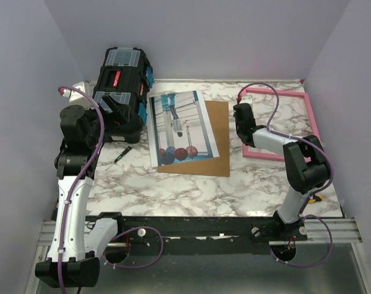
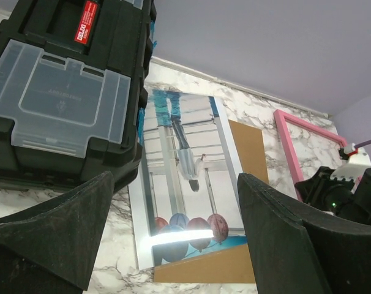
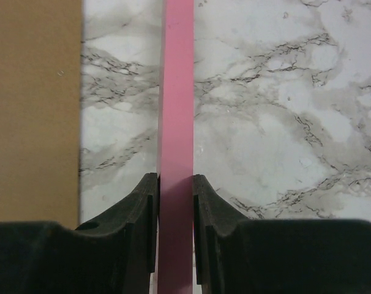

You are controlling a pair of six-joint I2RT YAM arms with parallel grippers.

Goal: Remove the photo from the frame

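Progress first: main step apparently done. Out and face up lies the photo (image 1: 182, 127), resting on the brown backing board (image 1: 217, 138) in the middle of the marble table (image 1: 173, 190), just beside the black toolbox (image 1: 131, 76), red and blue balls toward the near end. Well apart on the right side, the frame (image 1: 312, 118), empty — bare marble showing through its opening. No part of the print touching the pink rails.

As for the right gripper (image 1: 242, 117): clamped on the frame's left rail. In the right wrist view, both fingers (image 3: 146, 202) pressed flush against the pink strip, no gap on either side. Cannot tell whether the frame is raised off the marble or resting flat on it. Edge of the backing board visible just left of that rail, apart from it.

As for the left gripper (image 2: 173, 184): spread wide, holding nothing, hovering next to the toolbox and looking down over the photo.

Left to do, at a guess: letting go of the frame and drawing both arms clear, perhaps nothing more.

Writing: a red label (image 2: 86, 21) on the toolbox lid with white capitals, too blurred to read with confidence. Faint embossed lettering on the clear compartment lid (image 2: 63, 92), illegible. None seen on the photo, the board or the frame. Near the toolbox, a small dark pen-like object (image 1: 122, 155) on the marble — no marking legible.
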